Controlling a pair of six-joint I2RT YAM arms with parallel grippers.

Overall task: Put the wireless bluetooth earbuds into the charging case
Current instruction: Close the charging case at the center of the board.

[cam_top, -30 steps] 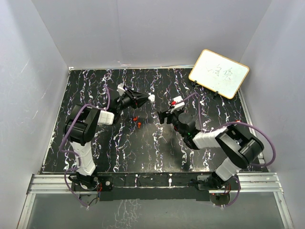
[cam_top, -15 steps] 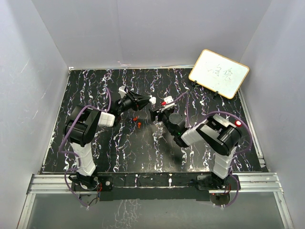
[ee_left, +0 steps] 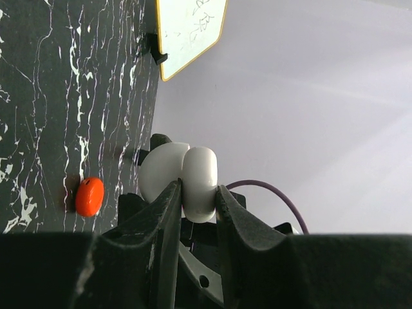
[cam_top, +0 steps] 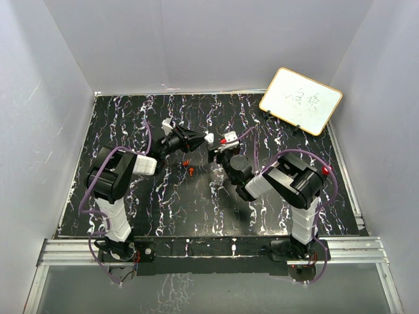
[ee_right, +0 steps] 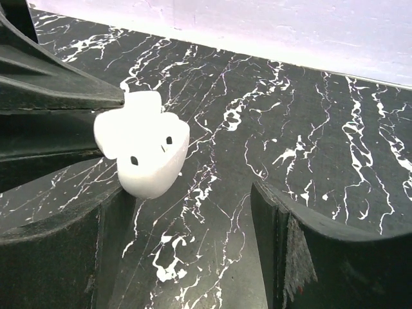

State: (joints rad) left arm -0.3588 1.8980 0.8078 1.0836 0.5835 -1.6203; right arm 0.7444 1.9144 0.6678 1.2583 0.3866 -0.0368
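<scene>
Writing: Your whiteboard [cam_top: 300, 100], yellow-framed and propped at the far right corner of the desk [cam_top: 163, 203], carries a few handwritten strokes. They are too faint to read.
Left jaws: Your left gripper [ee_left: 196, 193] is clamped on the charging case [ee_right: 145, 151] and holds it above the middle of the desk, toward the back.
Right jaws: Your right gripper [ee_right: 190, 206] has its jaws apart and grips nothing. It is just beside the case, and you cannot tell whether one finger touches it.
Case: White, glossy, rounded plastic. The lid is swung open, and two small dark spots show on the inner face.
Earbuds: Two red earbuds [cam_top: 185, 162] lie close together on the desk, on the near side of the left gripper and apart from the case. They are too small for detail.
Hard to make out: A red-orange bean shape [ee_left: 89, 196] shows beside dark parts of the right arm. It rests on the desk, not on the arm.
Desk surface: Black and smooth, with white marble veining.
Cable: A purple cable [ee_left: 270, 190] loops behind the case.
</scene>
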